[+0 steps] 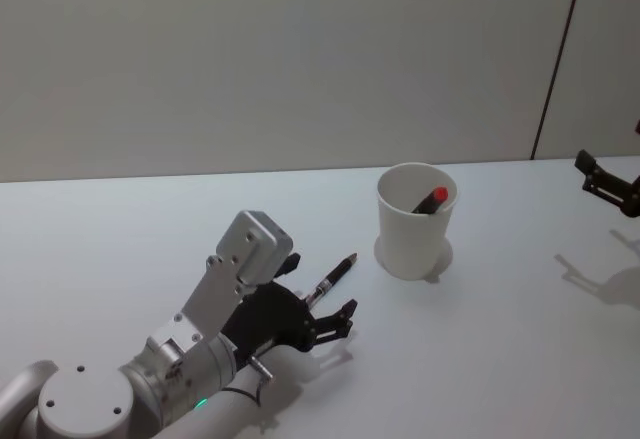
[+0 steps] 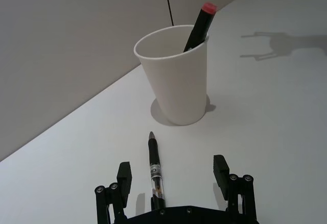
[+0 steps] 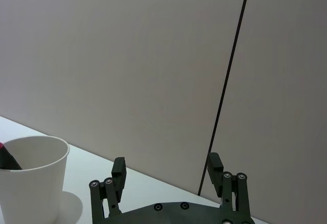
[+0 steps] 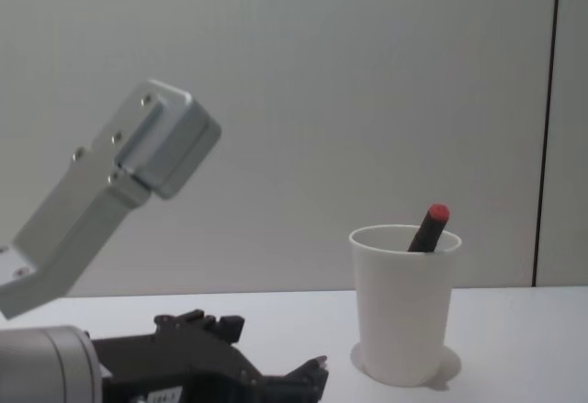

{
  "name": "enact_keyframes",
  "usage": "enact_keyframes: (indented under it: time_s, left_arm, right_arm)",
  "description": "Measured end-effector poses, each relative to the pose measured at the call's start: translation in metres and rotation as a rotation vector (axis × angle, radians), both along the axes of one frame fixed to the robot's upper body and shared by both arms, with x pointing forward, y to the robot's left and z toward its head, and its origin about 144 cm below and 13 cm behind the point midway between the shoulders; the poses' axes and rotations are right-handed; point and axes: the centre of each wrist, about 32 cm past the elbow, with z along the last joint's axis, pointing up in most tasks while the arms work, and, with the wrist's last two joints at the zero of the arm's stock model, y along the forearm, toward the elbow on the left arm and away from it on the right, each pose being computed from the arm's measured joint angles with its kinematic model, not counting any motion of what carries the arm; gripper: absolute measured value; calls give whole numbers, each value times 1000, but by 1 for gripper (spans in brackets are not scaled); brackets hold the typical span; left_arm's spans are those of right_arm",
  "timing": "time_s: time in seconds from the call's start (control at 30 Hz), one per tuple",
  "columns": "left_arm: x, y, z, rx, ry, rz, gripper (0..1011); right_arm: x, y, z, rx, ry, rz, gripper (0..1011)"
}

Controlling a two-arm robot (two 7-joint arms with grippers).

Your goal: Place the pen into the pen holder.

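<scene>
A black pen [image 1: 337,273] lies flat on the white table, its tip toward the pen holder [image 1: 414,221], a white paper cup that stands upright. My left gripper [image 1: 320,286] is open and low over the table, one finger on each side of the pen's rear half. In the left wrist view the pen [image 2: 155,169] lies between the fingers [image 2: 124,176], nearer one of them, and the pen holder [image 2: 176,78] stands just beyond its tip. A black marker with a red cap [image 1: 432,200] leans inside the cup. My right gripper [image 1: 603,181] hovers open at the far right.
The white table [image 1: 500,339] stretches bare around the cup. A grey wall with a dark vertical seam [image 1: 556,59] stands behind it. The right gripper's shadow [image 1: 600,279] falls on the table at the right.
</scene>
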Motion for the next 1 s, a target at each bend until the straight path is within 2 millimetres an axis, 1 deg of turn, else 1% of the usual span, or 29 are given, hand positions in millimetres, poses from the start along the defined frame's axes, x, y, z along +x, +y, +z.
enact_keyframes:
  time_s: [0.33,1.0]
  left_arm:
    - [-1,2,-7,21,30,12,1003]
    - [0,6,-11,52,56,32,1003]
  right_arm:
    - [0,-1,0,-1,0,-1,1002]
    - [0,-1,0,-1,0,-1,1001]
